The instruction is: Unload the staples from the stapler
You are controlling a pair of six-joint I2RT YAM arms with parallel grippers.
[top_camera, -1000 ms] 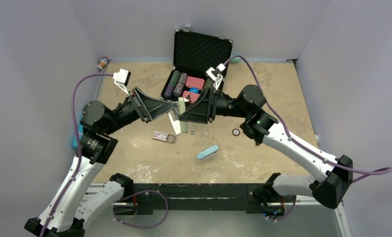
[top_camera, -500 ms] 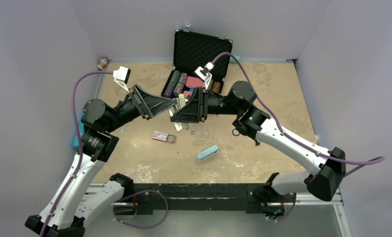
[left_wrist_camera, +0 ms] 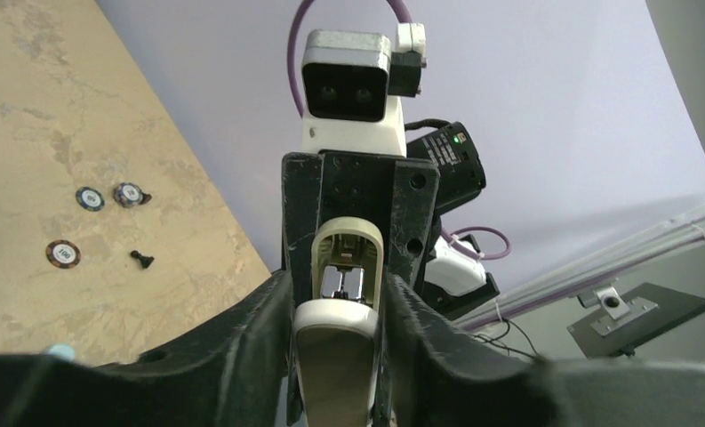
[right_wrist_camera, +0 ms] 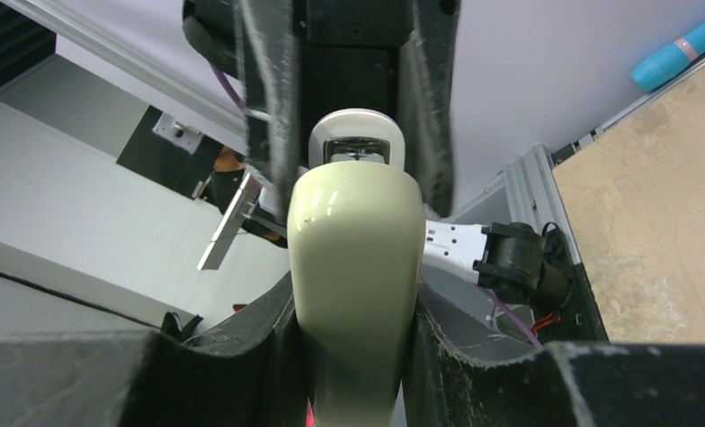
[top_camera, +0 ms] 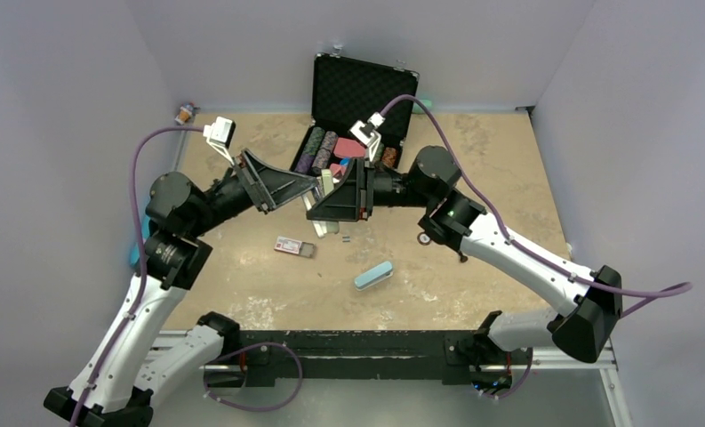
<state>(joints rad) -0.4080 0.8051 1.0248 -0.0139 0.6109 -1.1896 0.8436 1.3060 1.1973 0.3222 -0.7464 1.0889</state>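
Walls: three plain, pale lavender-grey panels, the back wall (top_camera: pixel 242 44), left wall (top_camera: pixel 55 133) and right wall (top_camera: pixel 651 116), stand around the surface and meet at its far corners.
Surface: (top_camera: pixel 500 151) sand-coloured and mottled like stone, with paler worn patches toward the near side.
Near edge: a silver metal rail (top_camera: pixel 544 359) runs along the front, with a flat grey area (top_camera: pixel 375 405) below it.
Beyond the enclosure: the left wrist view shows a black plate on a stand (left_wrist_camera: pixel 642 311) below pale slanting rails (left_wrist_camera: pixel 651 238). The right wrist view shows grey-white panels (right_wrist_camera: pixel 55 178).
Light: even and diffuse, with soft, faint shadows on the surface.
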